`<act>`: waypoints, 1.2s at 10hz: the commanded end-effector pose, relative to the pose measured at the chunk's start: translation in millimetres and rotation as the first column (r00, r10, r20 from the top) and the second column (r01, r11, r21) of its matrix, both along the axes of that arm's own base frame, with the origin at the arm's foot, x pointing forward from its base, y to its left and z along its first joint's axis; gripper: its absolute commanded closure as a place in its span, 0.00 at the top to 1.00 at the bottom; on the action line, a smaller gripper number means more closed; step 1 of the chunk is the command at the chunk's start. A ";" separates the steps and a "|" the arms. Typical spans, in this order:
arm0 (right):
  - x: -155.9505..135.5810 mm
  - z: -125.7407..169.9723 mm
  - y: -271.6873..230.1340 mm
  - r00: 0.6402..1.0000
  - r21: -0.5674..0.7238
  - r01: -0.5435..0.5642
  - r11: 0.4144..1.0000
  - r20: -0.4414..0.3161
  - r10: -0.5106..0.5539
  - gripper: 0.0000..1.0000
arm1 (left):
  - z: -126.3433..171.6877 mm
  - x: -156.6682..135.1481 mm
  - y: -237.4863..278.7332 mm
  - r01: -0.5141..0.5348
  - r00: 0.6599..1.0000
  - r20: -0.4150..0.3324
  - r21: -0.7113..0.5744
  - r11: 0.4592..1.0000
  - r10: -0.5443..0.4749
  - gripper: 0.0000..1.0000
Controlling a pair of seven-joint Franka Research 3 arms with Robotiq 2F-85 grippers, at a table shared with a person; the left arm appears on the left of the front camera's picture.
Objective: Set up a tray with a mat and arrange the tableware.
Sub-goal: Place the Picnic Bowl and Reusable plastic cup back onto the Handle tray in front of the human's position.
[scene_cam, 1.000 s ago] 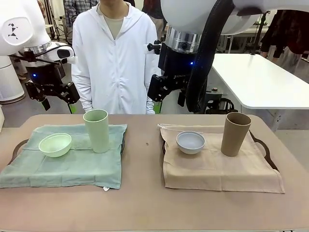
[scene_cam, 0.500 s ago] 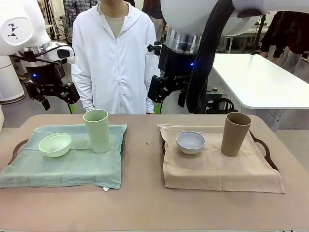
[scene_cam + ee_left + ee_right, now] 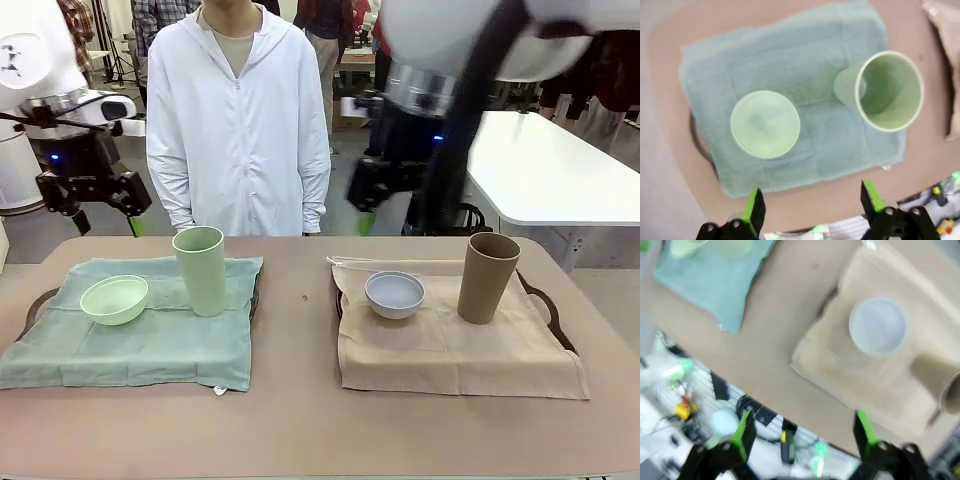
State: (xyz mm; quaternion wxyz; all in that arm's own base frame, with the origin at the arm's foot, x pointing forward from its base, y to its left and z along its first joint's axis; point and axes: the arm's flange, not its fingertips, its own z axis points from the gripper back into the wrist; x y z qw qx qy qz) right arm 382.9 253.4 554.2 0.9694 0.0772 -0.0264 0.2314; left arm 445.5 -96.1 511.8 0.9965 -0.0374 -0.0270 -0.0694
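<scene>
Both arms raised — left pincer and right pincer agape (empty).

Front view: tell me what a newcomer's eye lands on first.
Two matched place settings: on the left a green mat with a mint green bowl and a pale green tumbler, on the right a beige mat over a tray with a greyish white bowl and a tan brown tumbler. Above them hang the left gripper and right gripper, both open and empty, before a person in a white jacket.
</scene>
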 end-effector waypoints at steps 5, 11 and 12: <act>-36.3 -6.6 -106.3 0.968 0.011 0.251 0.968 -0.016 -0.250 1.00 | 11.7 -9.0 52.9 -0.047 0.998 -0.053 -0.106 0.993 0.041 1.00; -75.7 -3.0 -229.2 0.950 0.430 0.307 0.849 -0.079 -0.303 1.00 | 16.0 -28.3 126.7 -0.046 0.998 -0.058 -0.398 0.916 0.025 1.00; -89.9 -8.0 -254.5 0.953 0.523 0.290 0.801 -0.085 -0.289 1.00 | 12.8 -38.8 145.8 -0.014 0.999 -0.037 -0.482 0.876 -0.005 1.00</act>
